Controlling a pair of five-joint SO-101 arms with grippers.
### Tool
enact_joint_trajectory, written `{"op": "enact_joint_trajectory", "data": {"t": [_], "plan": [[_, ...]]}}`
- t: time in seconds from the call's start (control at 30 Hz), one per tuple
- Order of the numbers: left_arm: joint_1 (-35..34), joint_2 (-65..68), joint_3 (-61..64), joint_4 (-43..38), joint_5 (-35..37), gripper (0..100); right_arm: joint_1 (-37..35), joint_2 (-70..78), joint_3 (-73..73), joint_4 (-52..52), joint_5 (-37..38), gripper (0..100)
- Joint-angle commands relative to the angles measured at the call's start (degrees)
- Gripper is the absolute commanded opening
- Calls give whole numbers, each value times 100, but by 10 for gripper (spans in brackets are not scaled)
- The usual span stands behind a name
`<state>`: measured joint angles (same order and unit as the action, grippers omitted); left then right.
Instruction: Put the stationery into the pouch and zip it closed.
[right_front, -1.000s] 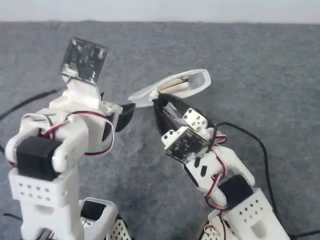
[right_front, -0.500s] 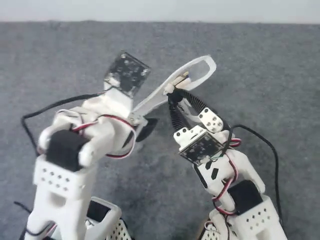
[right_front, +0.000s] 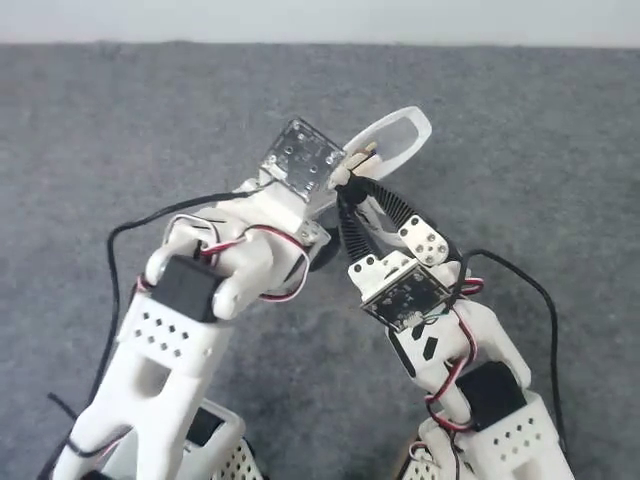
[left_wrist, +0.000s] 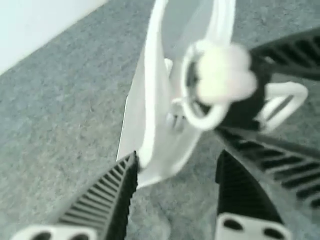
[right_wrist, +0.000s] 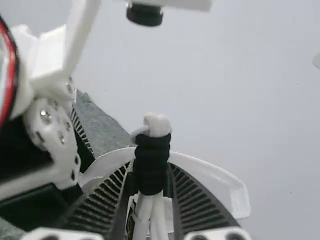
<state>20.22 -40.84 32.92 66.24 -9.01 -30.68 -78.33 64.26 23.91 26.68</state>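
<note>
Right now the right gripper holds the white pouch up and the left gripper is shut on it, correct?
No: the left gripper is open, jaws apart near the pouch, as the left wrist view shows. The right gripper does hold it up.

the pouch (right_front: 398, 136) is held off the tabletop (right_front: 560, 150), tilted, its upper end toward the far right and its lower end toward the near left. the right pincer (right_front: 345, 184) is clamped on it from the near side, about midway along. the left pincer (left_wrist: 177, 162) sits at the pouch's lower end, jaws spread, one on each side of it. the zip pull (left_wrist: 215, 80) hangs on the pouch just beside the right pincer's jaws, beyond the left pincer
</note>
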Motion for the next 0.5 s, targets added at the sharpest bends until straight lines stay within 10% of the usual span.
{"op": "enact_joint_trajectory", "data": {"t": [0.0,0.47], "plan": [[18,-141,171,-668,273,239,75,-171,-88,22,-88,6],[26,-149,1042,-1705,976,9,198,699,-141,-541,-396,6]]}}
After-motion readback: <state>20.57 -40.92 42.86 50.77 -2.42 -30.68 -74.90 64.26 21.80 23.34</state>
